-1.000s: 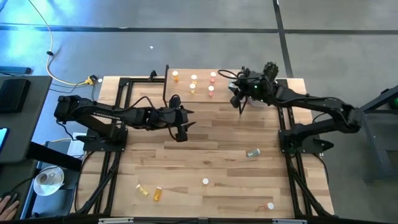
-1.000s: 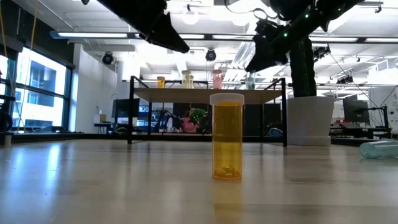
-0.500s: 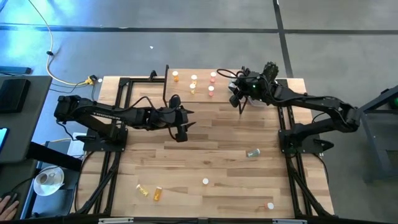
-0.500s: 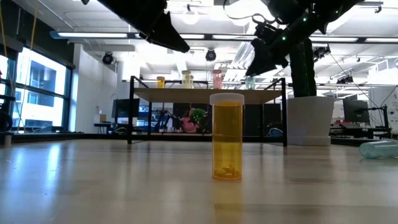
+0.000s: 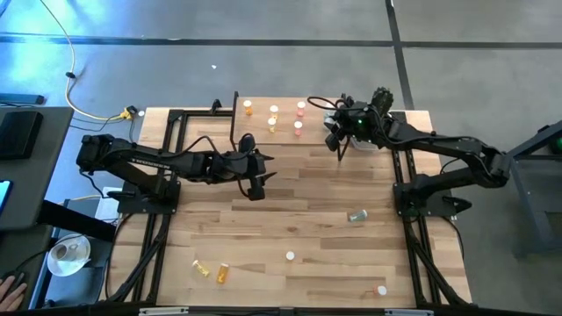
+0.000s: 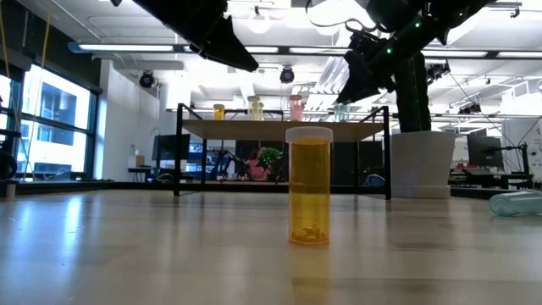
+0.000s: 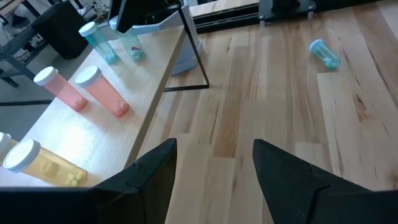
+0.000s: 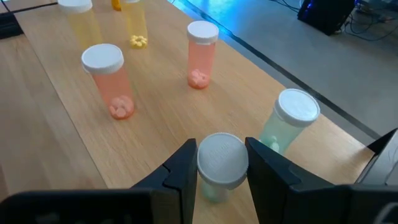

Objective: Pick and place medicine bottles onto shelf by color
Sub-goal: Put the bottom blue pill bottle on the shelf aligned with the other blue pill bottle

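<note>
The shelf (image 5: 272, 117) stands at the table's far edge, with yellow (image 8: 134, 25), pink (image 8: 112, 81) and green (image 8: 289, 124) medicine bottles upright on its board. My right gripper (image 8: 222, 158) is over the shelf's right end (image 5: 338, 142), shut on another green bottle (image 7: 132, 48). My left gripper (image 7: 214, 162) hovers open over mid-table (image 5: 256, 188), with nothing between its fingers. More bottles are on the tabletop. A yellow one (image 6: 309, 186) stands on its base, and a green one (image 5: 356, 215) lies on its side. My right gripper pinches the green bottle between its two fingers, one on each side just below the white cap (image 8: 222, 160). The fingers slant down toward the shelf from the table's right. The bottle stands nearly upright, its base (image 7: 138, 56) at the shelf board; whether it touches, I cannot tell.
A white pot (image 6: 422, 165) stands close beside the shelf's right end. Yellow and orange bottles (image 5: 213, 270) lie near the table's front left, and one more bottle (image 5: 381, 290) is at the front right. Black arm frames run along both table sides.
</note>
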Controlling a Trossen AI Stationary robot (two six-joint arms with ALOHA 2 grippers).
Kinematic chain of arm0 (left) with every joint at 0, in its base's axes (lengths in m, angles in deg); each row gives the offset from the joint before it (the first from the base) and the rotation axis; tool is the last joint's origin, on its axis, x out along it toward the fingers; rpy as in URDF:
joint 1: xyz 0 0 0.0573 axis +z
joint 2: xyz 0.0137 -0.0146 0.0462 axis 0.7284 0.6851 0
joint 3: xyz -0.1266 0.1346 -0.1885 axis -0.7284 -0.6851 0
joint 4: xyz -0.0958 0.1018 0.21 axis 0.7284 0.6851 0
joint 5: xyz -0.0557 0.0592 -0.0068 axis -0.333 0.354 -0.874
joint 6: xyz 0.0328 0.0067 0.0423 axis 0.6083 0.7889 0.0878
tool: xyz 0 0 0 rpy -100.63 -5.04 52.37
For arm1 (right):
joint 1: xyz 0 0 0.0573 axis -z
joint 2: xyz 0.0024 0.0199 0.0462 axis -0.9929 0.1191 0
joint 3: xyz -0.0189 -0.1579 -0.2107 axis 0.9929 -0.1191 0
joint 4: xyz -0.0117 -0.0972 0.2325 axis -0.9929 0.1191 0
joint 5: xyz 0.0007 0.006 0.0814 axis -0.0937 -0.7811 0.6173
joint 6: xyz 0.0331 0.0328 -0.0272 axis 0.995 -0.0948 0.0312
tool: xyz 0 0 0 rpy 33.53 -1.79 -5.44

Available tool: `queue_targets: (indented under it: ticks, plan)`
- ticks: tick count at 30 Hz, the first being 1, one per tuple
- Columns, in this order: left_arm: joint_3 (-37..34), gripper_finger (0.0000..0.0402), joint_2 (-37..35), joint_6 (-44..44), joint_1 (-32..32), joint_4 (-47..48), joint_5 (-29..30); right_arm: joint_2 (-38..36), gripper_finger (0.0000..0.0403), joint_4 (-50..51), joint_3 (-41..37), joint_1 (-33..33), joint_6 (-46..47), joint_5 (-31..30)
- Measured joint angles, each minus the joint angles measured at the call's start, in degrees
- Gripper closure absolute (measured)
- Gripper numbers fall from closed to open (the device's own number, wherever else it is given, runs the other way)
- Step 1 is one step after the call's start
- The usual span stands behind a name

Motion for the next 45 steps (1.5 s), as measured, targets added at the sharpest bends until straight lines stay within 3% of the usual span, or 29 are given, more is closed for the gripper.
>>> queue_targets:
  ticks: [12, 24, 45]
  plan:
    - [0.0, 0.0202, 0.0, 0.0, 0.0, 0.01, -0.08, 0.04, 0.03, 0.03, 0.0, -0.02, 0.02, 0.04]
    - [0.0, 0.0202, 0.02, 0.0, -0.02, 0.04, -0.11, 0.18, 0.0236, 0.2, -0.21, -0.04, 0.98, 0.28]
    - [0.0, 0.0202, 0.04, 0.0, -0.02, 0.06, -0.22, -1.26, 0.0233, -1.78, -0.17, -0.04, -0.21, 0.18]
